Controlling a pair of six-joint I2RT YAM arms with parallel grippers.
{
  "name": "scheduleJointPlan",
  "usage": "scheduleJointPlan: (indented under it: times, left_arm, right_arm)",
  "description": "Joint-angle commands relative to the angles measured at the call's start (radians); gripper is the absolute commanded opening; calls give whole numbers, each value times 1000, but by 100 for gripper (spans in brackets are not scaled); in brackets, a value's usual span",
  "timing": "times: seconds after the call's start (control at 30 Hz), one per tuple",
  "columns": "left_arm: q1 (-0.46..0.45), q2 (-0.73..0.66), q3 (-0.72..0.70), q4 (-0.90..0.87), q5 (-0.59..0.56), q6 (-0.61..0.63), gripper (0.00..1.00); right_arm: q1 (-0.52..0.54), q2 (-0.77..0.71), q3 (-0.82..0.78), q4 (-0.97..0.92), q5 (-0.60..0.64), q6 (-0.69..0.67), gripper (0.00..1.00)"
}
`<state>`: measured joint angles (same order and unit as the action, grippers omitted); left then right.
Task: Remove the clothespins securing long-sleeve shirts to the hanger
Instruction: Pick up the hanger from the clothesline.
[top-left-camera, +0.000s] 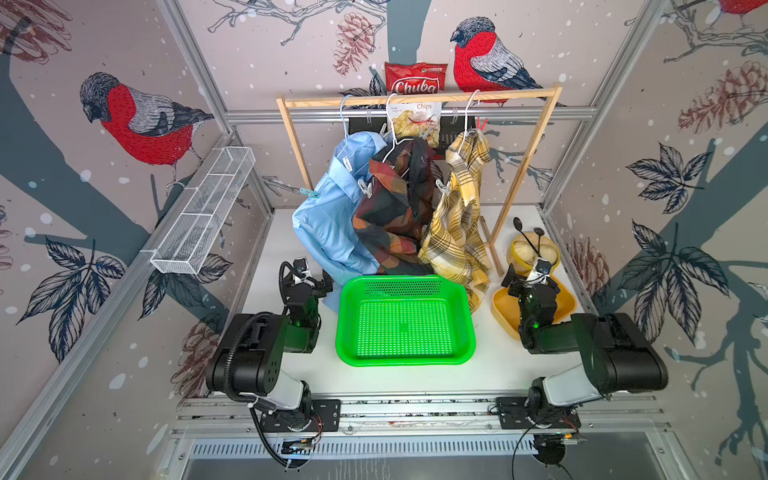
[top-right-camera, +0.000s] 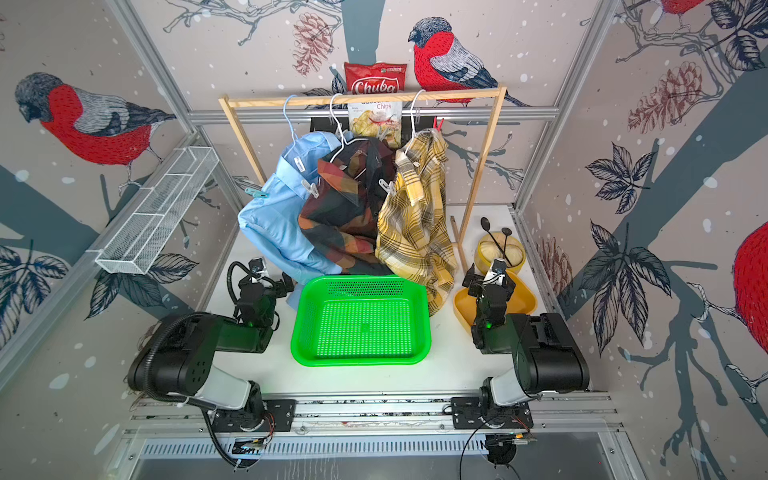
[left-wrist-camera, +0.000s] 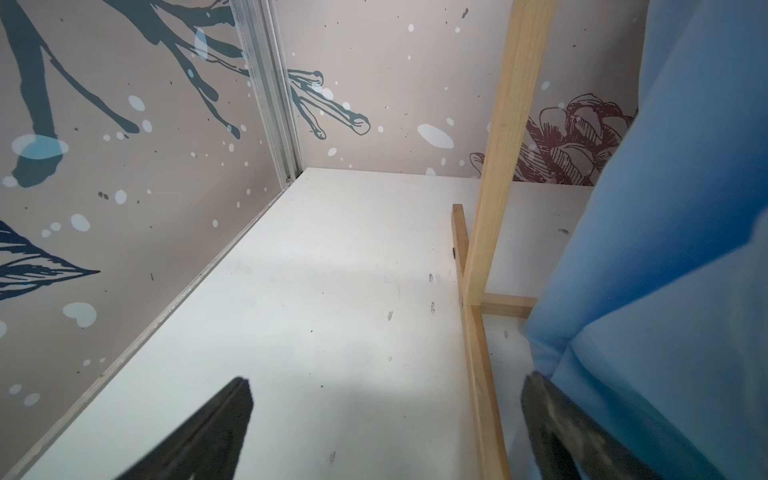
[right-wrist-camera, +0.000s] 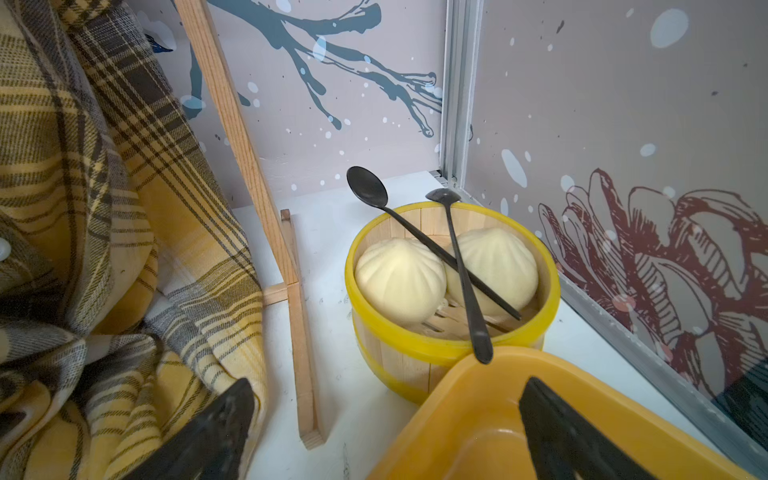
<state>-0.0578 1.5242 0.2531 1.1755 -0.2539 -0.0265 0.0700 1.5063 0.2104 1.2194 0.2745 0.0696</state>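
Low in the frame, the left gripper (top-left-camera: 311, 282) and the right gripper (top-left-camera: 528, 279) flank the green basket (top-left-camera: 467, 332). Both have their jaws spread and hold nothing. Behind them, at centre, three long-sleeve shirts (top-left-camera: 328, 216) hang from the wooden rail (top-left-camera: 498, 94). Pale clothespins (top-left-camera: 309, 193) grip their shoulders, and a red clothespin (top-left-camera: 482, 123) sits highest, above the yellow shirt.

both arms folded low; left gripper (left-wrist-camera: 388, 384) and right gripper (right-wrist-camera: 388, 386) spread wide, holding nothing

The whole table (top-left-camera: 494, 365) is seen from high in front in both top views; wrist views are aimed low at its rear corners.
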Motion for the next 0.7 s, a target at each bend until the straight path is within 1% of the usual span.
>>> scheduleJointPlan:
  times: [0.0,0.67]
  left_arm:
    - [2,-1,3,28,5,5,100]
    - [-3,-1,2,33,-1,9,100]
  right_arm:
    - [1,1,0,34,11,-8,100]
    - [1,0,0,33,11,-8,100]
